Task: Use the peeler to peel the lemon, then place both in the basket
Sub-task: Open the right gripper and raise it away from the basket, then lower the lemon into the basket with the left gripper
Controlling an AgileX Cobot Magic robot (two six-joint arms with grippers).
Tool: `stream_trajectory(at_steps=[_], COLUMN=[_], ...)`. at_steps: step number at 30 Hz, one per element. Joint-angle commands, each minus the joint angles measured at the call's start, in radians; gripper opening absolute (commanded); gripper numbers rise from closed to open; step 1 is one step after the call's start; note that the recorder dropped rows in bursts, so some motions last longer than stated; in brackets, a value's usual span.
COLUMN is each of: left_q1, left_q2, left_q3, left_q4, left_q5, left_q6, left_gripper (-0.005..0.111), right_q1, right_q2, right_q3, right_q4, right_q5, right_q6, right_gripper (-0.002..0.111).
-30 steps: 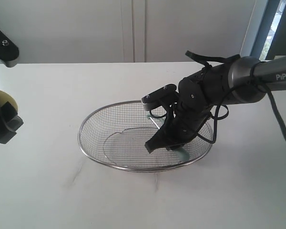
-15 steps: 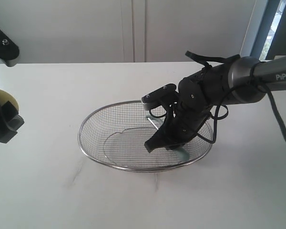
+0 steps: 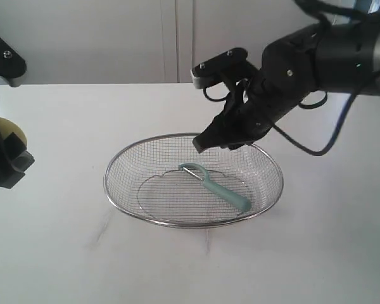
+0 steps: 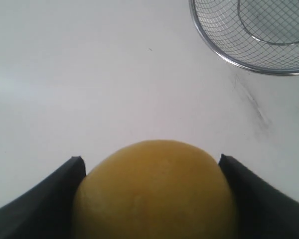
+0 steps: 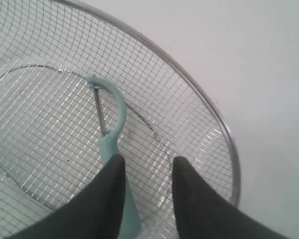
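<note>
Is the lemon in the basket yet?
No, the lemon is clamped in the left gripper over the table, apart from the basket, which holds only the peeler.

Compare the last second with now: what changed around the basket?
The right gripper let go of the peeler and rose out of the basket toward its far rim; the peeler now lies free on the mesh floor. The left gripper still holds the lemon at the left edge, and the basket has not shifted.
</note>
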Motion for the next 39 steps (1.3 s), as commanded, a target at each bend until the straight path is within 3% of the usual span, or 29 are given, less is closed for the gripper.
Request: stream_trajectory(at_steps=[1,5,9,16,39], left_q1=[0.004,0.004,0.004,0.004,0.004], left_q2=[-0.01,-0.01,-0.01,-0.01,-0.01], left_q3=[-0.007,-0.007,-0.007,-0.007,-0.007], left_q4=[-0.023,-0.051,-0.08,-0.085,-0.085], left_q5=[-0.024,-0.039,-0.045,-0.052,-0.063], left_q6=[-0.007,-0.007,-0.007,-0.007,-0.007], left_gripper=[0.0,0.0,0.0,0.0,0.0], right_q1=[-0.004,-0.004,-0.004,-0.004,-0.004], right_q2=[-0.136,-0.227,-0.261,-0.309,-0.406], right_q3=[-0.007,-0.005,-0.002,-0.002,0.046], right_q4=[-0.099,-0.176,-0.217,-0.21,-0.184], right_q5=[0.16,0.345,0.416,0.533,0.552], right_q6=[-0.008,-0.008,-0.008,-0.008,0.0], right_gripper=[0.031,0.031,0.028,0.001,0.0])
